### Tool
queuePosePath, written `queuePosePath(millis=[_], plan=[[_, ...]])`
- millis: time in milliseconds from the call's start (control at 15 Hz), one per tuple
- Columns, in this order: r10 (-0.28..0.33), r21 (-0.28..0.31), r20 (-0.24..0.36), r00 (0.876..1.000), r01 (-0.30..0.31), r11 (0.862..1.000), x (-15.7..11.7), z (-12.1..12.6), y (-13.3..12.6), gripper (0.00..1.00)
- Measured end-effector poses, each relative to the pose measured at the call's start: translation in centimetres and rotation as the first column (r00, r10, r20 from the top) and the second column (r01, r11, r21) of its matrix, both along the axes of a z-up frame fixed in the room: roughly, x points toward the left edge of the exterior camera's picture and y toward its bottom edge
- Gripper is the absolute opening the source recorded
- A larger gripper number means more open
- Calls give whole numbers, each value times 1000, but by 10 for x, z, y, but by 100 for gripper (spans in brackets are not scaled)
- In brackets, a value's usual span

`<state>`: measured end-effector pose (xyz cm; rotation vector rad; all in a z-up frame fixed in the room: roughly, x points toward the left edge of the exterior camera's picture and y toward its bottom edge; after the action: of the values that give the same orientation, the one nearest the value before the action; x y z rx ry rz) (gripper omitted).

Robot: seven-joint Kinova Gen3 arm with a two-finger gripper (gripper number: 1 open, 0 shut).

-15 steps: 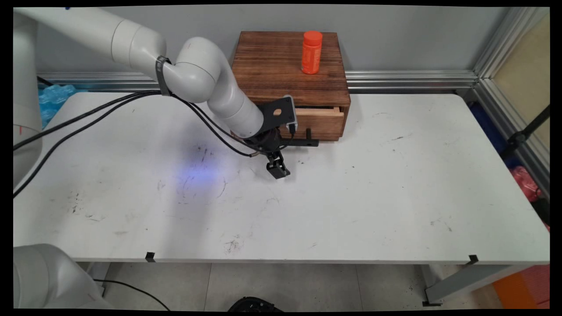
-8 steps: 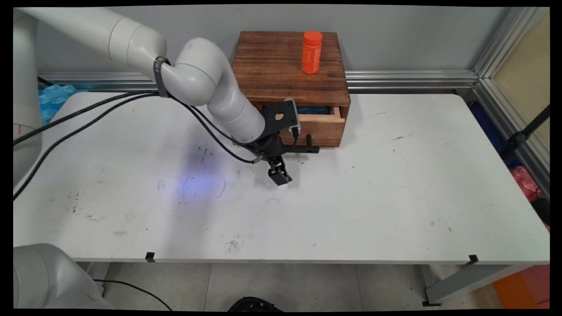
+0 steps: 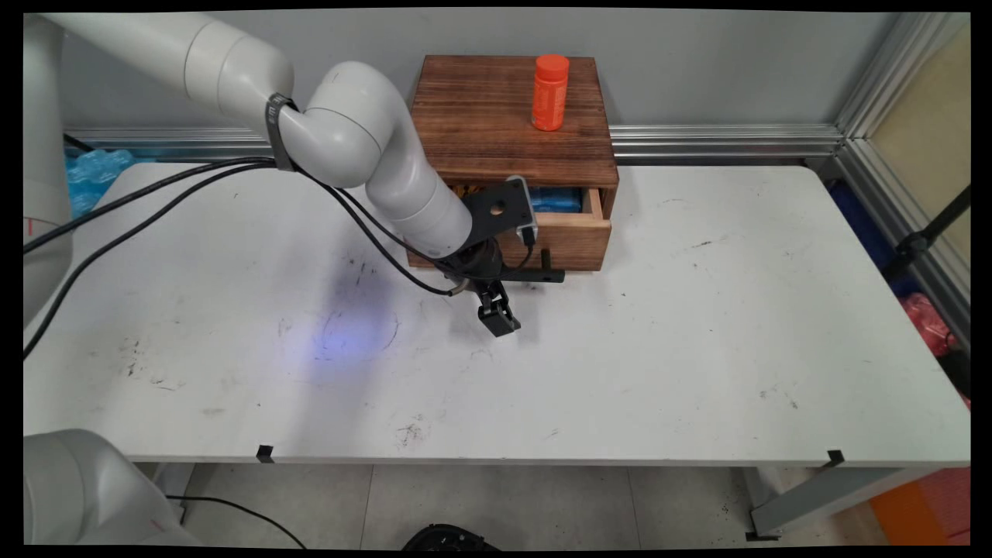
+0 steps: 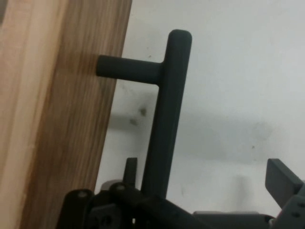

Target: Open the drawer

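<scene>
A dark wooden box (image 3: pixel 496 116) stands at the table's back, with an orange bottle (image 3: pixel 549 91) upright on its top. Its drawer (image 3: pixel 570 240) is partly pulled out, and something blue (image 3: pixel 554 200) shows inside. My gripper (image 3: pixel 496 291) is at the drawer's black bar handle (image 3: pixel 542 276). In the hand view the handle (image 4: pixel 164 119) runs up between my fingers, close to the left finger (image 4: pixel 129 168) and far from the right one (image 4: pixel 283 183). The gripper (image 4: pixel 205 174) is open around the bar. The drawer front (image 4: pixel 57 119) fills the left of the hand view.
The white table (image 3: pixel 659 349) stretches to the right and front of the box. Black cables (image 3: pixel 155 205) hang from the arm across the left side. A blue crumpled bag (image 3: pixel 93 174) lies off the back left edge, and a metal rail (image 3: pixel 721 139) runs along the wall.
The drawer has slid further out towards the table's front, uncovering the blue thing inside. My gripper and the handle have moved the same way, towards the front.
</scene>
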<state>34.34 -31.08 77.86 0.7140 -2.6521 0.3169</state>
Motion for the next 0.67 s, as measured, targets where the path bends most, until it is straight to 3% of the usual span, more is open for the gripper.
queuePosePath(millis=[667], plan=[[0,11,-3,1000,0,1000,-7,7,8,100]])
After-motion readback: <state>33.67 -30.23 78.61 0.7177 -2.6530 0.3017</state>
